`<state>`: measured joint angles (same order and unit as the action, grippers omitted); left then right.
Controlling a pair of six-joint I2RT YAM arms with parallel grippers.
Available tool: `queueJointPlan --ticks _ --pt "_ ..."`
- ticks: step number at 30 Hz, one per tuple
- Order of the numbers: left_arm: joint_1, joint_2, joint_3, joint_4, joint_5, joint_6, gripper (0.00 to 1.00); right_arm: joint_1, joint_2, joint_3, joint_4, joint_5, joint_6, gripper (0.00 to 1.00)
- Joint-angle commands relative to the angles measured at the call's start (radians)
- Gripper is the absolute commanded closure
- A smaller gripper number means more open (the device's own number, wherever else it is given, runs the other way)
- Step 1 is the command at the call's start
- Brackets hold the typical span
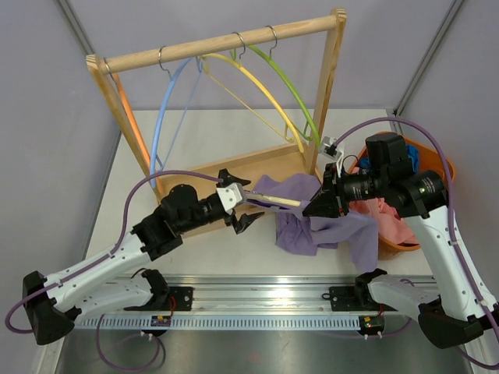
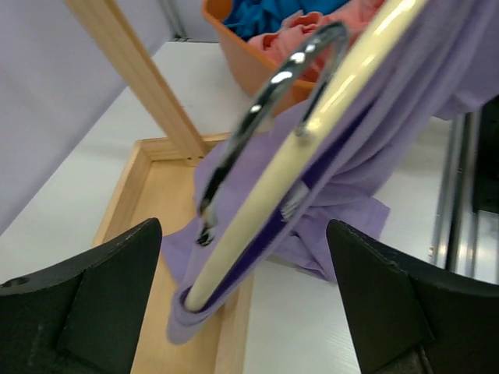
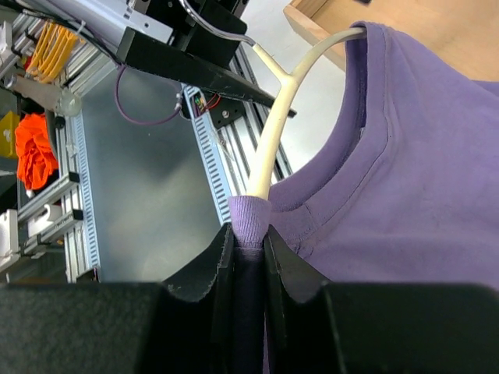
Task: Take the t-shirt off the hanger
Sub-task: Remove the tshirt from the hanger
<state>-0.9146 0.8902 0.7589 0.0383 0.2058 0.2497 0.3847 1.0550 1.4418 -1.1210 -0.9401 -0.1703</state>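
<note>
We see the purple t-shirt (image 1: pixel 312 222) sagging in loose folds from the cream hanger (image 1: pixel 277 202), its ribbed collar stretched over one hanger arm. It hangs between the two claws. The right claw (image 3: pixel 249 249) is pinched nearly closed on a fold of collar fabric, and the hanger arm runs into that fold just ahead of its tips. The left claw (image 2: pixel 243 234) gapes wide, a finger on each side of the metal hook (image 2: pixel 273 86), gripping nothing. We cannot tell whether the right claw also presses the hanger through the cloth. The wooden rack (image 1: pixel 226 43) stands beyond the left claw, and the orange basket (image 1: pixel 399 247) sits just behind the right claw. Bare tabletop (image 1: pixel 226 261) lies beneath the left claw.
</note>
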Motion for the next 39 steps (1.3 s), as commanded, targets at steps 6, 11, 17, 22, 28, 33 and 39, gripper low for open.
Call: queueJointPlan --ticks 6,11,17,22,28,33,39 --pt "0.008 0.073 0.105 -0.035 0.277 -0.003 0.31 0.022 0.019 0.085 -0.04 -0.101 -0.133 1.0" --pt "0.008 0.078 0.128 -0.066 0.244 0.022 0.6 0.033 0.026 0.1 -0.077 -0.089 -0.189 1.0" --pt "0.008 0.087 0.168 -0.155 0.287 0.025 1.0 0.033 0.063 0.135 -0.046 -0.023 -0.202 1.0" --pt "0.008 0.041 0.181 -0.251 0.242 -0.038 1.0 0.037 0.123 0.202 0.03 0.069 -0.135 0.93" --pt "0.031 -0.045 0.221 -0.449 0.025 -0.24 1.0 0.04 0.177 0.319 0.081 0.253 -0.135 0.37" --pt "0.037 -0.031 0.311 -0.625 -0.045 -0.361 1.0 0.042 0.189 0.396 0.093 0.363 -0.144 0.32" --pt "0.037 0.108 0.447 -0.735 0.026 -0.524 1.0 0.231 0.168 0.292 0.033 0.438 -0.066 0.38"
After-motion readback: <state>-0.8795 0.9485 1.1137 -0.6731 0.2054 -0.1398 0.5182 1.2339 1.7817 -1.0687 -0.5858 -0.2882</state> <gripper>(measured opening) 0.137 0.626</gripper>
